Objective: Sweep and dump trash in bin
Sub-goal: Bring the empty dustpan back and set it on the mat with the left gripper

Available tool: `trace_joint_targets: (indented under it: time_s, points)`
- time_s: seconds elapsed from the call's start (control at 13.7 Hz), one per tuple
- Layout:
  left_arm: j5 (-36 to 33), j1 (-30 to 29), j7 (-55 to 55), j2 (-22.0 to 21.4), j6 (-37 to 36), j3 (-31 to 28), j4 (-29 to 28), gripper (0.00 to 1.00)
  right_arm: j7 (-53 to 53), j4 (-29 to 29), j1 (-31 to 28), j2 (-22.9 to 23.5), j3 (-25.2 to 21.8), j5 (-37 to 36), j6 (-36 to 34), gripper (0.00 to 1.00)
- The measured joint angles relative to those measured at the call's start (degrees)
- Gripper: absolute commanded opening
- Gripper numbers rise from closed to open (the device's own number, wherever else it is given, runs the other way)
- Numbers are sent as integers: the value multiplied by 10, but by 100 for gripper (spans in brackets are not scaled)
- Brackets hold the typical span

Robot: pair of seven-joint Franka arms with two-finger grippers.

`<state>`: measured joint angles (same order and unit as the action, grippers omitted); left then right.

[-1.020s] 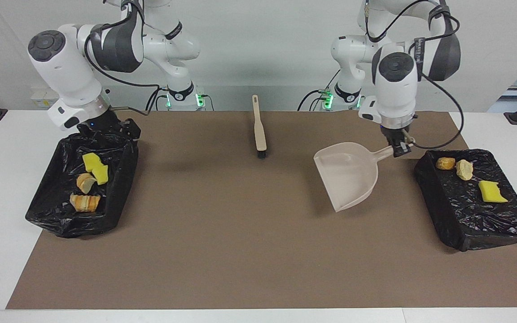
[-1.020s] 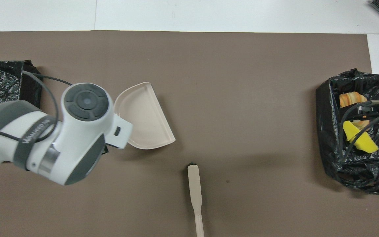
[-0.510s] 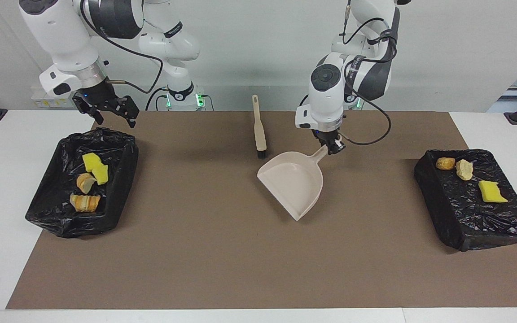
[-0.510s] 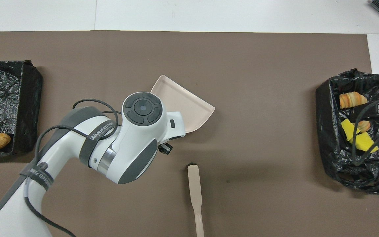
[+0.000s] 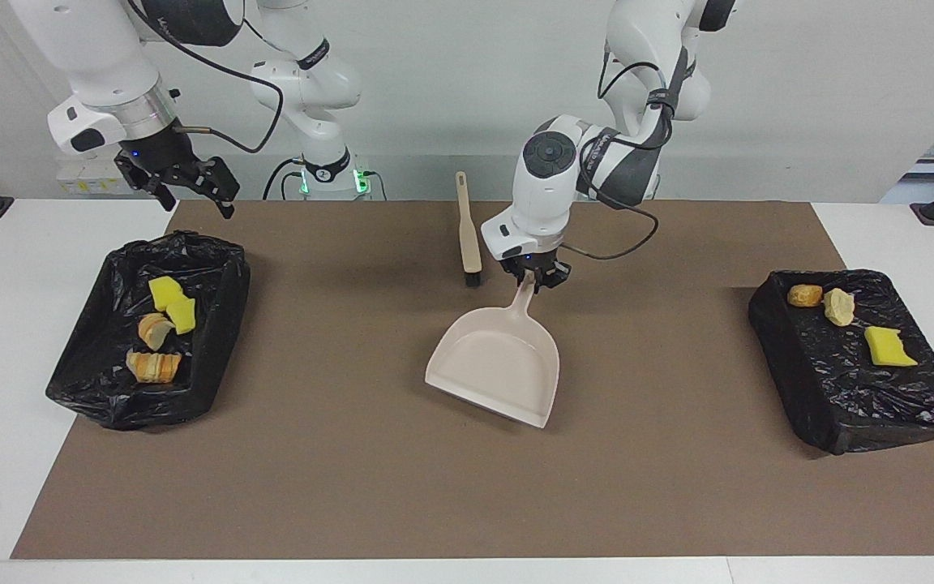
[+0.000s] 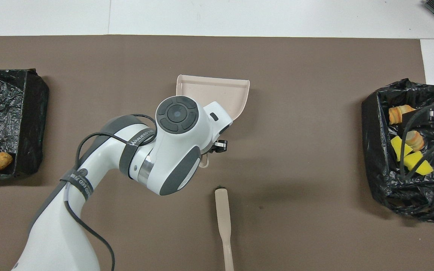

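Trash (image 5: 162, 320) inside both black bins (image 5: 212, 324)

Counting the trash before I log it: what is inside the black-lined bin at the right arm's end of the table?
In the black-lined bin: two yellow sponge chunks and two bread bits. The right gripper hangs above its robot-side edge; in the overhead view its cables cover part of the inside.

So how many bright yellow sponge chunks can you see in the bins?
3: two in the black-bagged bin at the right arm's end, one in the other bin. More may be hidden.
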<state>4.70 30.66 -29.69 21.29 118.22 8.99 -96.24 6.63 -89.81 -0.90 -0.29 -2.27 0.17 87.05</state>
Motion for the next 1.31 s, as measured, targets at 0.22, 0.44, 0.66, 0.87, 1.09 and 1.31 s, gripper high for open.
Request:
trace_joint_targets:
  time_s: [0.22,0.44,0.66,0.87,1.09,1.31]
  points:
    - [-28,25,-59,43,-14,0,34,33,0,0,1,0,11,2,0,100]
    - [-45,29,-66,50,-47,-2,46,100,0,0,5,0,13,2,0,100]
    - [-49,27,-66,43,-48,-12,55,100,0,0,5,0,13,2,2,100]
    - [-54,-3,-27,14,-61,-20,55,100,-1,0,5,0,13,2,14,100]
    - [-54,-48,37,-20,-78,-25,34,100,-1,0,5,0,13,2,14,100]
    - [-55,-103,133,-82,-82,-28,-32,100,-1,-1,5,0,13,2,14,100]
